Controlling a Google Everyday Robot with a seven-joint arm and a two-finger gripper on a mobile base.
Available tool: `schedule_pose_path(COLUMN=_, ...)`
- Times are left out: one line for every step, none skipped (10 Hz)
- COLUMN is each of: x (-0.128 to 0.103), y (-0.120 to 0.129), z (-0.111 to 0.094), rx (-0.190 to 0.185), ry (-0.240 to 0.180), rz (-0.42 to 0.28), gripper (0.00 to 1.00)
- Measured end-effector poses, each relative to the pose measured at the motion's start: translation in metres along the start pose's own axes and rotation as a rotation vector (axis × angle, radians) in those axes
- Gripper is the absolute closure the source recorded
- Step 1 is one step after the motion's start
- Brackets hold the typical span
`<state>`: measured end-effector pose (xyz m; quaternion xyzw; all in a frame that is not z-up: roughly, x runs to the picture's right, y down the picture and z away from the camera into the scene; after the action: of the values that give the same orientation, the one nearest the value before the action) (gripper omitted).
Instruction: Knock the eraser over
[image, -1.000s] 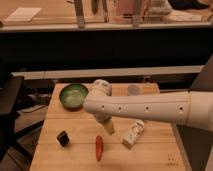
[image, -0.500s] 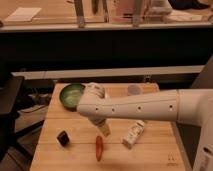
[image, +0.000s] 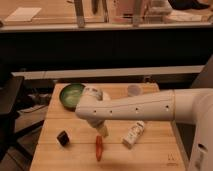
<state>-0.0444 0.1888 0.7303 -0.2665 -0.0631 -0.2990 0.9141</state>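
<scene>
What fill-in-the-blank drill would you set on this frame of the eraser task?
1. The bowl on the table is coloured ____.
2. Between the eraser and the white bottle lies a red ____.
3. The gripper hangs above the table, ____ of the eraser in the picture.
Missing: green; chili; right.

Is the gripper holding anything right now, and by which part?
Nothing seen in the gripper, which hangs just above the red chili; the eraser sits apart, free.

Eraser (image: 63, 138): small black block, resting on table (image: 155, 150) toward its 8 o'clock corner; hand (image: 101, 130) at eraser's 3 o'clock, apart.
</scene>
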Motion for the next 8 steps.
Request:
schedule_pose_path(x=-0.002, y=0.0, z=0.002, rx=-0.001, ry=-0.001, rz=-0.002, gripper=0.32)
schedule_pose_path(x=-0.004, y=0.0, z=0.003, rx=0.0, ry=-0.003, rz=-0.006, gripper=0.4)
schedule_pose_path(x=-0.005, y=0.0, z=0.005, rx=0.001, ry=-0.004, rz=-0.008, gripper=0.5)
schedule_pose_path(x=-0.013, y=-0.003, z=0.007, rx=0.006, ry=-0.004, rz=-0.03, gripper=0.61)
schedule_pose_path(x=-0.021, y=-0.006, z=0.009, rx=0.009, ry=-0.006, rz=-0.046, gripper=0.69)
schedule_pose_path(x=-0.031, y=-0.011, z=0.01, rx=0.016, ry=-0.01, rz=-0.064, gripper=0.81)
schedule_pose_path(x=-0.033, y=-0.01, z=0.012, rx=0.016, ry=-0.008, rz=-0.071, gripper=0.91)
schedule_pose_path(x=-0.033, y=-0.01, z=0.013, rx=0.017, ry=-0.008, rz=-0.076, gripper=0.97)
